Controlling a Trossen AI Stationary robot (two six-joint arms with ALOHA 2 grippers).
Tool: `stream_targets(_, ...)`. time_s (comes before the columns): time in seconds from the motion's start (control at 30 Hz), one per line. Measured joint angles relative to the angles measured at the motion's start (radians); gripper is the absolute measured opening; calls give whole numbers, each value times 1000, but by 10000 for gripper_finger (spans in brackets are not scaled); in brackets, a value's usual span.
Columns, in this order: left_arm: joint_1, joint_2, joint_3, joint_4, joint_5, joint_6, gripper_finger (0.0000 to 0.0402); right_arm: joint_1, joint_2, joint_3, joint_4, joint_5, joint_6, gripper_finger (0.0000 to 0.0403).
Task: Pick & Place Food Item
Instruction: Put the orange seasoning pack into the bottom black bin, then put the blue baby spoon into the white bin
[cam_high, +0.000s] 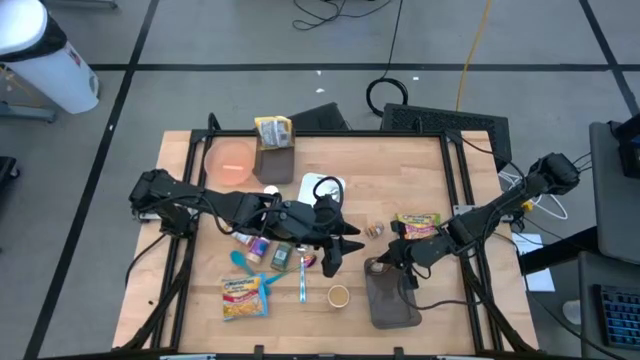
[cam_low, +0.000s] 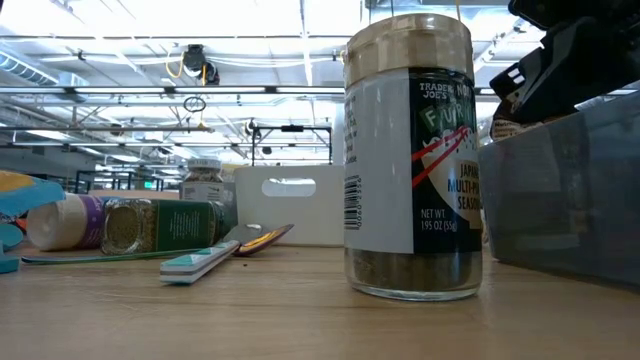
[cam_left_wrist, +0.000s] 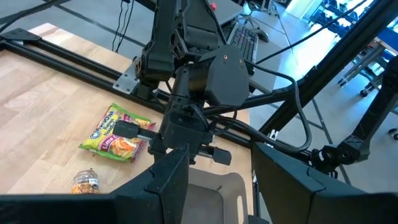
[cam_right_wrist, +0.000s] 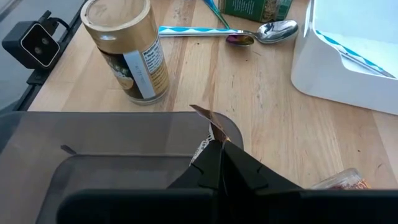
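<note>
My right gripper (cam_right_wrist: 219, 163) is shut on a small brown food packet (cam_right_wrist: 210, 124) with a white label, just over the grey see-through bin (cam_right_wrist: 112, 155) at the table's front right (cam_high: 392, 300). My left gripper (cam_left_wrist: 217, 186) hovers open with nothing between its fingers near the table's middle (cam_high: 342, 255), left of the bin and facing the right arm. A gold-lidded seasoning jar (cam_right_wrist: 127, 53) stands upright on its base just left of the bin (cam_high: 338, 296). My right gripper pinches the brown packet between its two fingertips (cam_right_wrist: 233, 163), at the packet's near end (cam_right_wrist: 214, 144). The fingers slant down from the table's right side. The packet sticks out past the fingertips over the bin's wall; whether it touches the bin I cannot tell.
A green noodle packet (cam_high: 418, 224) and a small jar (cam_high: 375, 231) lie behind the bin. A white tray (cam_high: 322, 188), an orange plate (cam_high: 232, 162) and a brown box (cam_high: 274, 150) stand at the back. Bottles, spoons and a yellow packet (cam_high: 245, 297) lie front left.
</note>
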Motion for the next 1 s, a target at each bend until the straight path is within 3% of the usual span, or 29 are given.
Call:
stream_targets(0.23, 0, 0, 0, 0, 0, 0, 186, 0, 1, 0, 16, -53, -24, 26)
stream_targets(0.67, 0, 0, 0, 0, 0, -3, 186, 0, -9, 0, 55, -53, -17, 98)
stream_targets(0.87, 0, 0, 0, 0, 14, -7, 186, 0, -80, 0, 55, -52, -15, 114)
stream_targets(1.0, 11, 0, 1, 0, 89, -15, 186, 0, -157, 0, 67, -51, -15, 117)
